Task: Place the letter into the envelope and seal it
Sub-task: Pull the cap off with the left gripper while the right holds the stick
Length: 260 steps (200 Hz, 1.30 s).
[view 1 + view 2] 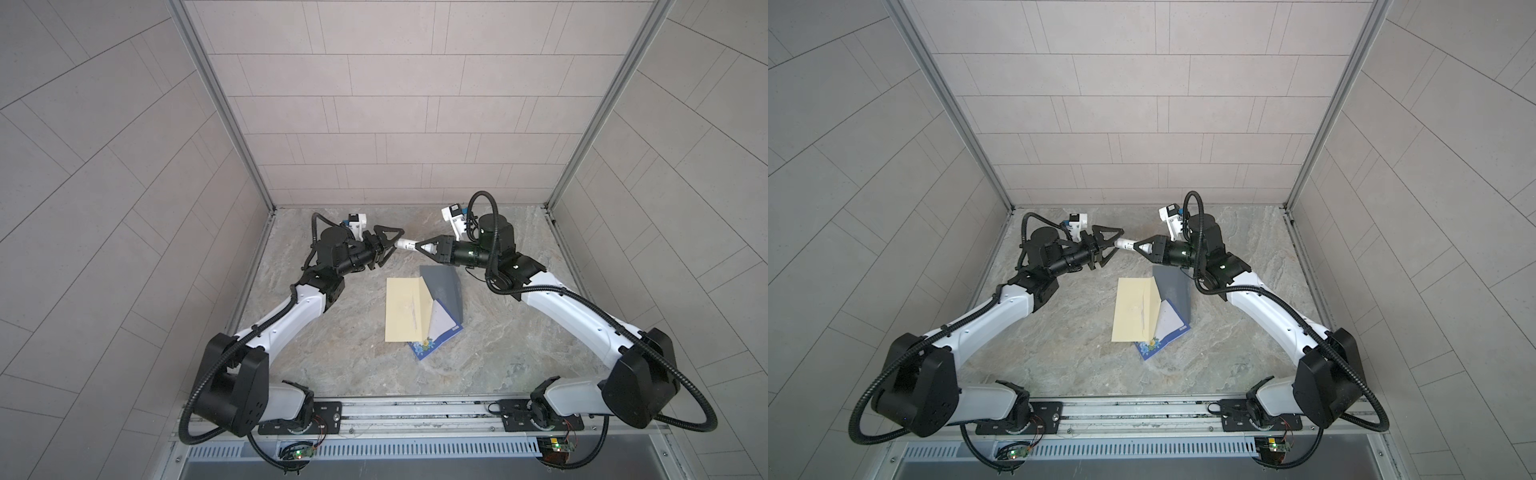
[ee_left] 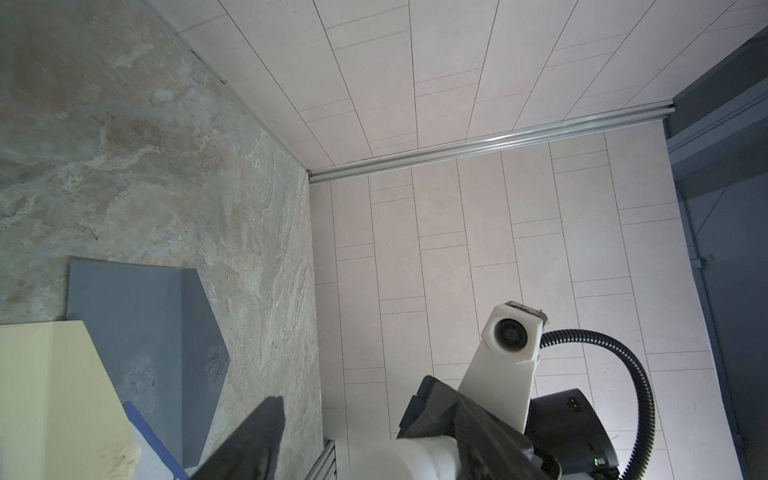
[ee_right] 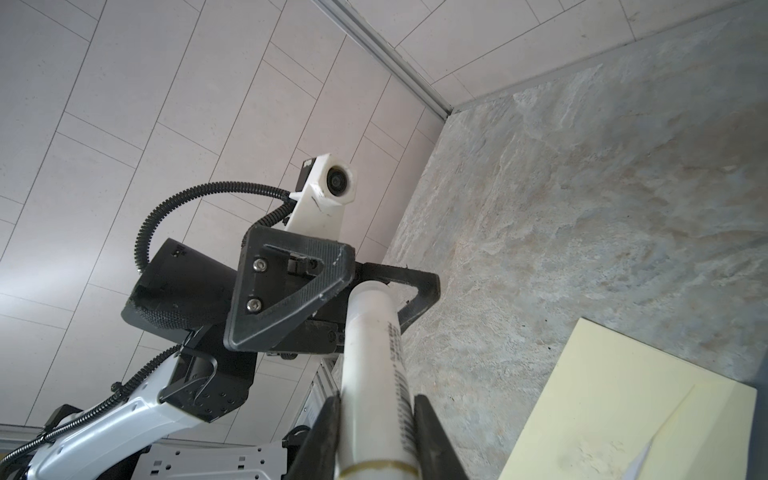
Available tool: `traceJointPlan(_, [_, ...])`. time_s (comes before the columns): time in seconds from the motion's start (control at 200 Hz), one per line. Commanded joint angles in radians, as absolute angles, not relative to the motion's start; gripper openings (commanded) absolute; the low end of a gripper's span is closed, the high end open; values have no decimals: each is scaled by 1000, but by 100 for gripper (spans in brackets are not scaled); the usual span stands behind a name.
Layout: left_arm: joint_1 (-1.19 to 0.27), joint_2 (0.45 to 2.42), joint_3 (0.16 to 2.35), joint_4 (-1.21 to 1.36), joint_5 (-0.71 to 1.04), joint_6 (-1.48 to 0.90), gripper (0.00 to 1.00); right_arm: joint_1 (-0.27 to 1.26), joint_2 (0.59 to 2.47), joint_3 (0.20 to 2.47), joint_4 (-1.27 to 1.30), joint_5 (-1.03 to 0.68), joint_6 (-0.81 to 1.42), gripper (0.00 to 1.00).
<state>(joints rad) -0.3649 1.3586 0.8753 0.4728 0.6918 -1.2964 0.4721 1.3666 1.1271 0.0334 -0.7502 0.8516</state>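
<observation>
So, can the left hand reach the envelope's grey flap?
Probably yes: the left hand is open, gripping nothing, but it must first get clear of the white tube between its fingers.

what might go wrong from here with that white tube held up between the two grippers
1. Only the right gripper clamps the white plastic tube, and it does so near one end. The left gripper stands open around the other end, so the tube may tip or slip.
2. The blue-bordered white letter pokes out past the cream paper envelope. Closing the grey flap now would likely crease the letter or leave it caught outside.
</observation>
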Motion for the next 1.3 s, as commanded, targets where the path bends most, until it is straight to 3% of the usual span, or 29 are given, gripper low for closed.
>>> traceJointPlan(0.0, [-366,1359,870,510,736,-1288,69,465,1350,1150,-59,-796,795,0])
traceJointPlan(0.17, [-371,1368,862,520,739,-1298,52,462,1374,1160,-73,-779,807,0])
traceJointPlan(0.605, [-372,1364,823,533,711,-1308,51,451,1377,1155,51,-762,885,0])
traceJointPlan(0.816, [-373,1383,830,615,723,-1350,44,451,1393,1132,105,-750,926,0])
traceJointPlan(1.066, [-374,1389,821,637,718,-1373,42,448,1423,1106,233,-736,1008,0])
traceJointPlan(1.296, [-375,1389,820,640,713,-1376,32,447,1428,1098,240,-731,1015,0])
